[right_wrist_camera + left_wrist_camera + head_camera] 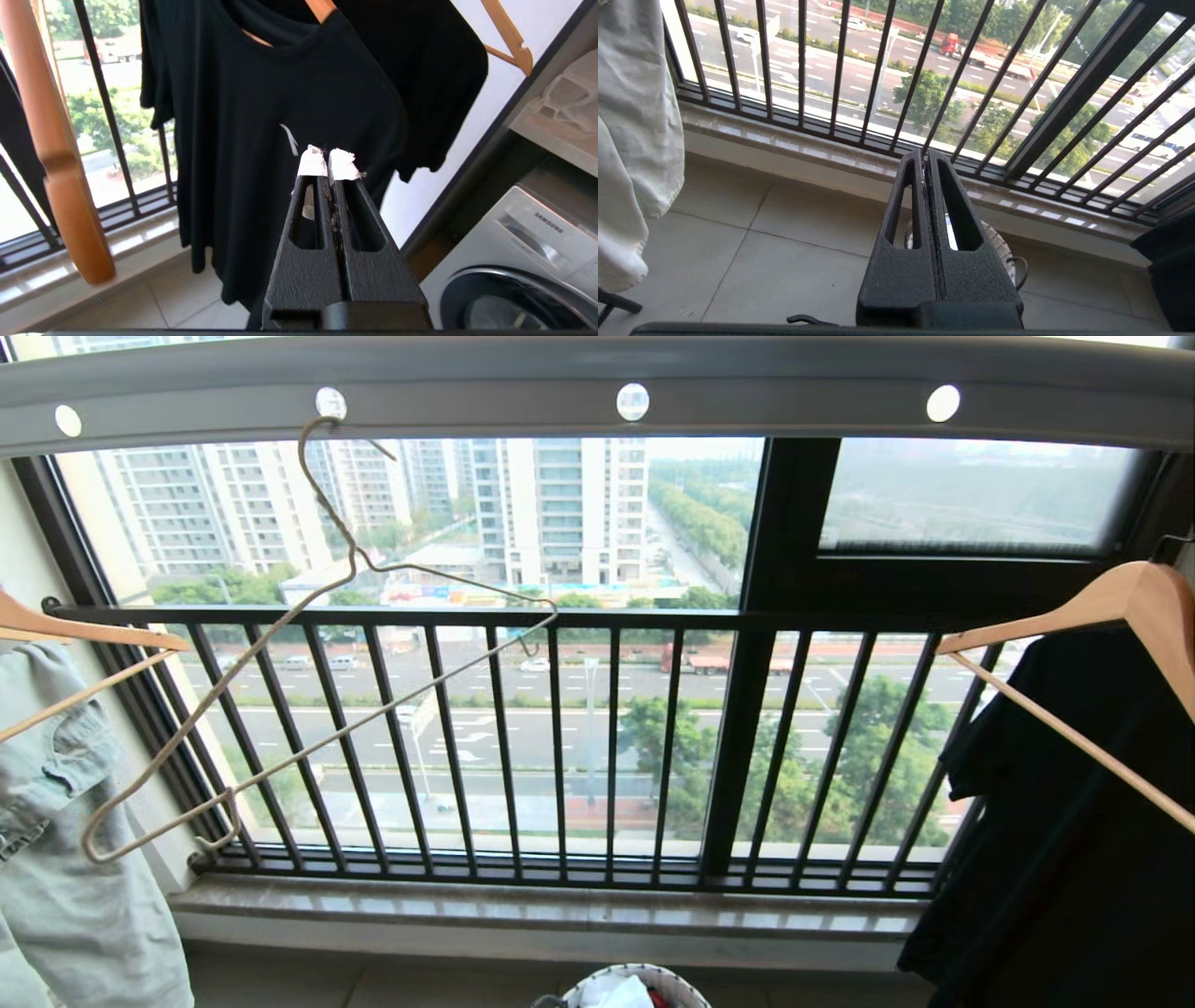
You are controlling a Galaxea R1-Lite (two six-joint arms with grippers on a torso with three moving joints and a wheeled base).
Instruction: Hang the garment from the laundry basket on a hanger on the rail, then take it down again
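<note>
The grey rail point(597, 383) with round holes runs across the top of the head view. From one hole the thin cream wire hanger point(352, 553) hangs bare and tilted to the left. The white laundry basket point(665, 976) stands on the floor below the window, and white cloth, apparently the garment point(611, 994), lies inside it. My left gripper point(924, 156) is shut and empty, held well above the floor with the basket point(999, 247) far below its fingers. My right gripper point(327, 158), with white-taped tips, is shut and empty in front of a black T-shirt point(261, 116). Neither gripper shows in the head view.
A pale green denim garment point(65, 859) hangs on a wooden hanger at the left. A black garment point(1046, 821) hangs on a wooden hanger point(1111, 597) at the right. The black barred window railing point(560, 747) and the sill point(541, 905) lie ahead. A washing machine point(514, 261) stands at the right.
</note>
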